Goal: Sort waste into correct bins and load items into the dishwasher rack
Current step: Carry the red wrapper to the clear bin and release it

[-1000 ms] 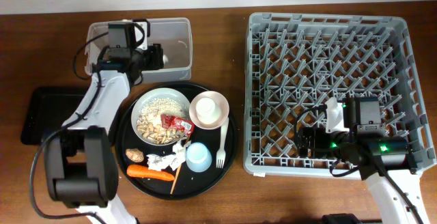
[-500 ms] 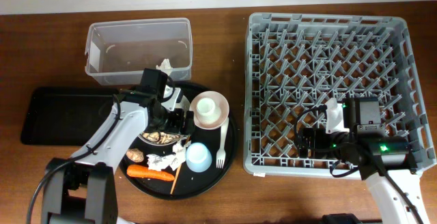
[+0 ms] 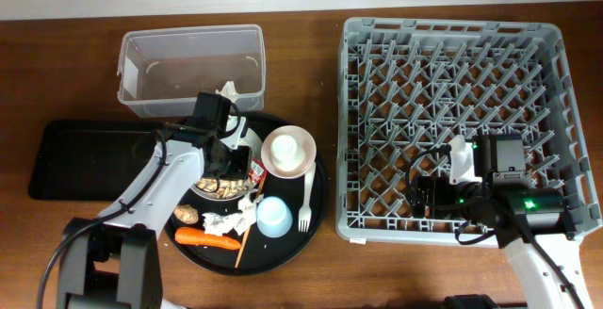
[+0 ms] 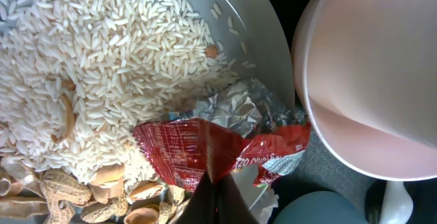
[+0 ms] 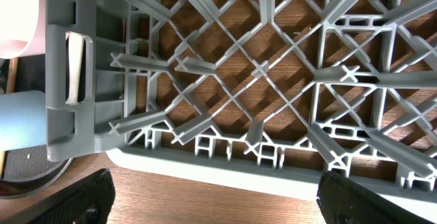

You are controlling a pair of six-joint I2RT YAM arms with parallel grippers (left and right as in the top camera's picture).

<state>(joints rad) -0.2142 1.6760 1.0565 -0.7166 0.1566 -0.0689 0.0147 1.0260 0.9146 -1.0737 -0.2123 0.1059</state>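
Note:
My left gripper (image 4: 218,198) is shut on the red wrapper (image 4: 198,152), pinching its lower edge over the white bowl (image 4: 268,41) of rice grains (image 4: 102,60) and peanut shells (image 4: 61,191). From overhead, the left gripper (image 3: 241,166) reaches into that bowl (image 3: 200,188) next to the pale pink bowl (image 3: 288,152). A blue cup (image 3: 274,217), napkins (image 3: 229,220), a carrot (image 3: 207,239), a fork (image 3: 304,201) and a chopstick (image 3: 242,243) lie on the round tray. My right gripper (image 5: 218,203) hangs open at the dishwasher rack's (image 5: 259,67) front edge, holding nothing.
The clear tub (image 3: 188,59) stands behind the round black tray (image 3: 311,226) with a napkin (image 3: 226,89) in it. The shallow black tray (image 3: 85,158) lies to the left. The grey rack (image 3: 452,64) fills the right half, with the right gripper (image 3: 429,196) above its front row.
The left arm came from the clear tub down to the white bowl and its jaws closed on the red wrapper. The right arm has not moved.

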